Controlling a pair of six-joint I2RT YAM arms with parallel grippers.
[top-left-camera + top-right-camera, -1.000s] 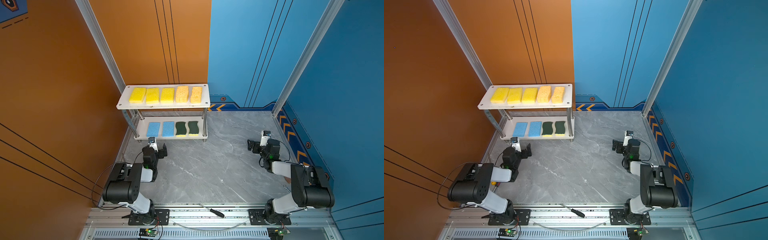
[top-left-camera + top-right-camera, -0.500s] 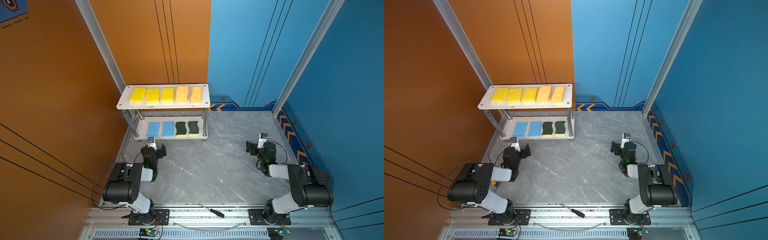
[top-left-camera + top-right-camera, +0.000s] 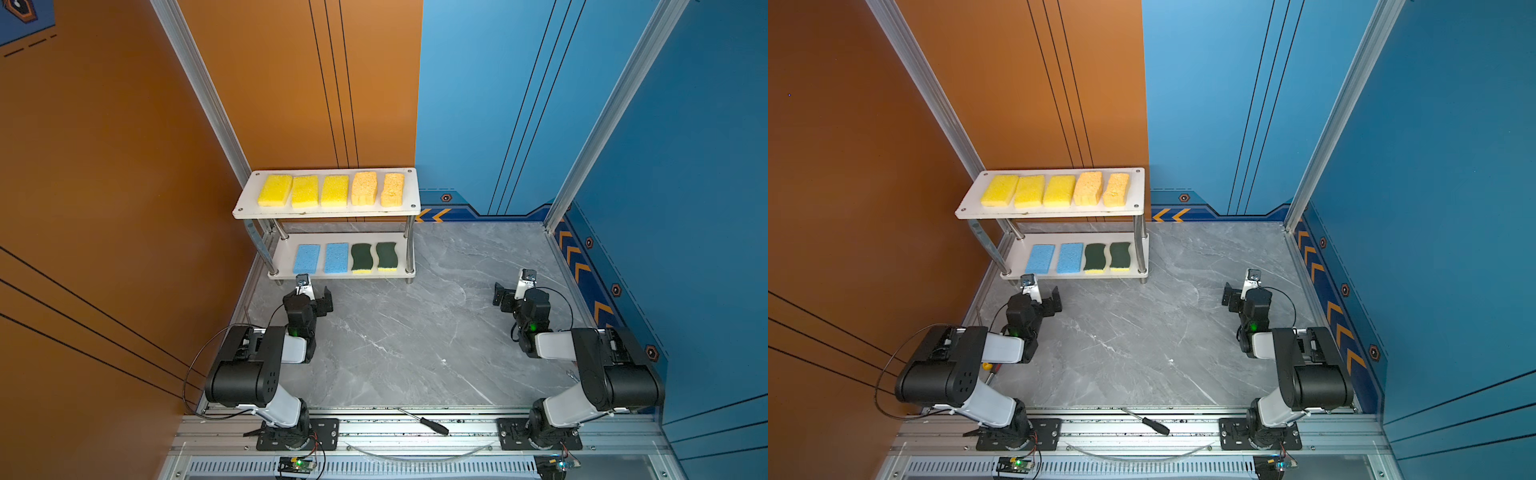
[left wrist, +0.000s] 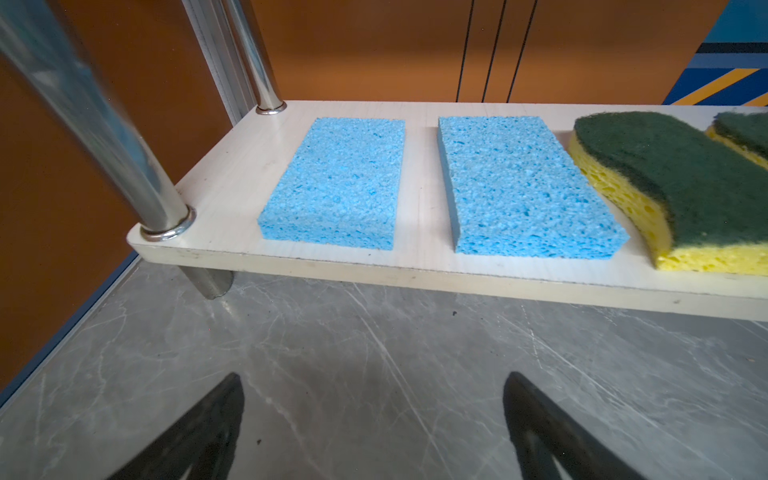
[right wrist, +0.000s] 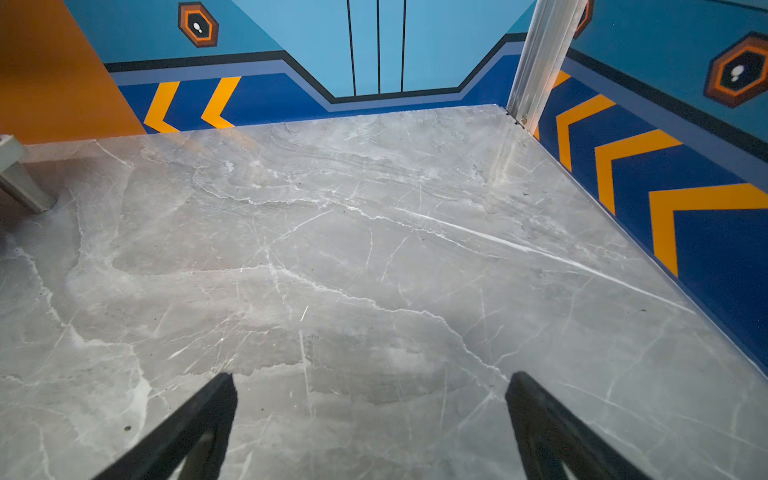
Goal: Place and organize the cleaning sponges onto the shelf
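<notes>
- We are seeing the shelf (image 3: 328,213) standing at the far left of the grey marbled bench (image 3: 415,340), back against the orange wall. It has two white boards on chrome legs (image 4: 116,137), with screws at the top board's corners.
- Top board is carrying five sponges in one row. Three yellow sponges (image 3: 305,191) are sitting on the left, bright and fine-pored. Two orange sponges (image 3: 364,188) are sitting to their right, thicker and coarse-pored.
- Lower board is carrying four sponges. Two blue sponges (image 4: 338,183), thin flat rectangles, are lying apart from each other. Two green-topped sponges (image 4: 673,178) are lying beside them, wavy, with a dark scouring layer over yellow foam.
- We are noting the long sides running front to back in both rows.
- The left fingers (image 4: 220,407) are hovering spread wide over the bench just in front of the lower board, facing the blue pair, gripping nothing.
- The right fingers (image 5: 216,405) are hanging spread wide over bare bench on the right side, well apart from the shelf, gripping nothing.
- Wall hexagon emblems (image 5: 198,25) are showing only a small white mark that we are not reading as lettering.
- A black-handled screwdriver (image 3: 432,427) is lying on the front rail.
</notes>
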